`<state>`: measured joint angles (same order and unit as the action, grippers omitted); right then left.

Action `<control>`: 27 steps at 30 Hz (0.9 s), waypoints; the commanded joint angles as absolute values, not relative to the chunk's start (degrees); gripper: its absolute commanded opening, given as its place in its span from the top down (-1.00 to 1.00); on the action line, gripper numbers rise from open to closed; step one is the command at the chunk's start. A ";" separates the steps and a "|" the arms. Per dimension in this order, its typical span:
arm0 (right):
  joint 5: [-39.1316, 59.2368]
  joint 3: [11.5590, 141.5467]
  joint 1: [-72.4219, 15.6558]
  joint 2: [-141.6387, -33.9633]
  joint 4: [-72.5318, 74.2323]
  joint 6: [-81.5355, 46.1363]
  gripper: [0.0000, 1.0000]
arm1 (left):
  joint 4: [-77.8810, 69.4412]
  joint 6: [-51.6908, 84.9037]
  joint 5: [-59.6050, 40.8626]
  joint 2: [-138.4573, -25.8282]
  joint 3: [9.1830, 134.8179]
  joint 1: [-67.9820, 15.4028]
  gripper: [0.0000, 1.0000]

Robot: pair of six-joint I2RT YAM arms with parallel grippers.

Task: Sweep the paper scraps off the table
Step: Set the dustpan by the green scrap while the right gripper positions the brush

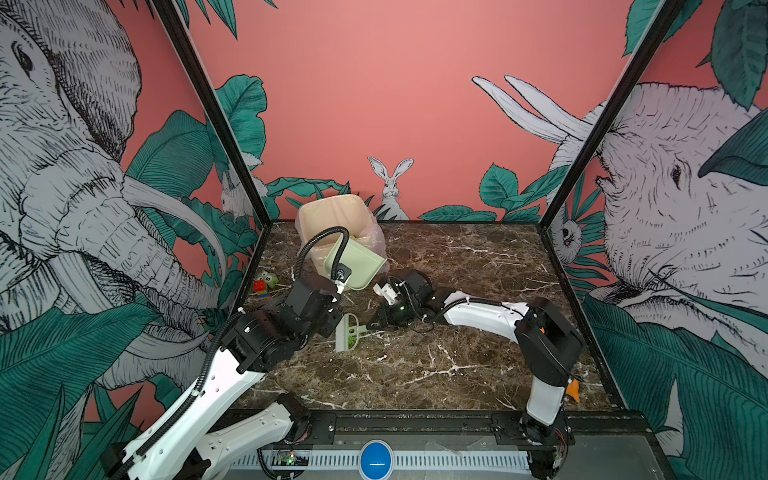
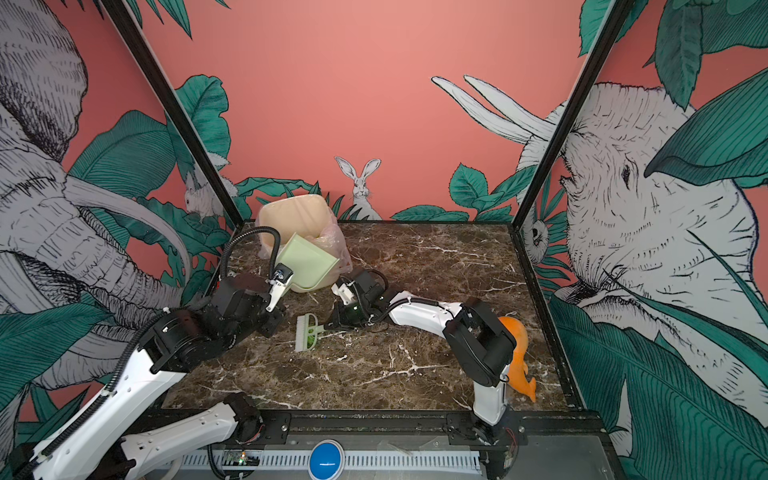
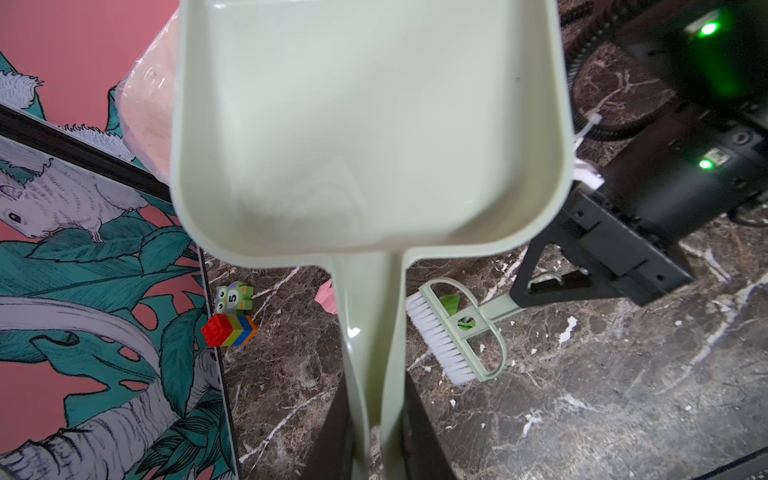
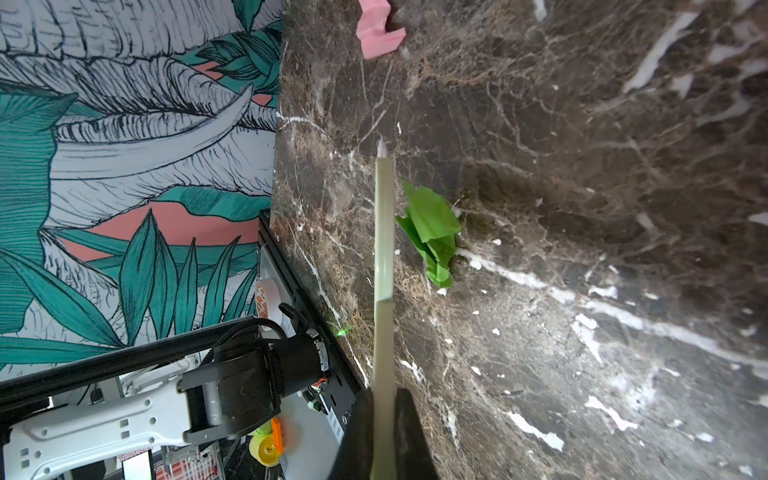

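Observation:
My left gripper (image 3: 374, 440) is shut on the handle of a pale green dustpan (image 1: 357, 259). The pan is lifted and tilted against the cream bin (image 1: 328, 212), and its inside looks bare in the left wrist view. My right gripper (image 4: 384, 415) is shut on the handle of a matching brush (image 1: 348, 332), whose white bristles rest on the dark marble table (image 1: 457, 332). A crumpled green paper scrap (image 4: 434, 232) lies right beside the brush head. A pink paper scrap (image 3: 326, 297) lies on the table beneath the dustpan handle.
The bin, lined with a clear bag, stands at the back left. Red-and-coloured toy blocks (image 3: 230, 330) and a green owl block (image 3: 233, 296) sit by the left frame. An orange fish toy (image 2: 519, 357) lies behind the right arm near the front right corner.

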<state>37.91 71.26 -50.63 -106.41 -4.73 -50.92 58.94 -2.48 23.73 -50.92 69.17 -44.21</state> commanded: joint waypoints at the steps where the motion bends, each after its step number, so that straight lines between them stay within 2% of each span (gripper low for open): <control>1: 36.87 73.23 -50.48 -107.26 -1.87 -54.01 1.00 | 60.19 -1.31 23.03 -51.11 68.73 -44.31 0.82; 8: 34.83 67.30 -46.77 -103.40 -4.79 -54.51 1.00 | 59.57 -1.51 22.12 -52.12 68.73 -44.35 0.82; 17: 32.87 54.85 -38.27 -86.79 -18.12 -48.59 1.00 | 57.97 -1.12 19.27 -53.44 66.99 -44.36 0.81; 22: 29.35 56.43 -36.18 -78.81 -30.18 -43.80 1.00 | 57.80 -0.88 18.41 -53.92 65.94 -44.32 0.81; 27: 31.42 58.76 -36.72 -79.40 -29.09 -44.39 1.00 | 57.33 -1.12 17.78 -54.71 65.22 -44.34 0.81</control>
<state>31.68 57.65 -36.34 -78.65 -27.42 -45.39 58.30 -2.26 18.76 -54.63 65.95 -44.21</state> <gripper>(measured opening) 0.072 0.152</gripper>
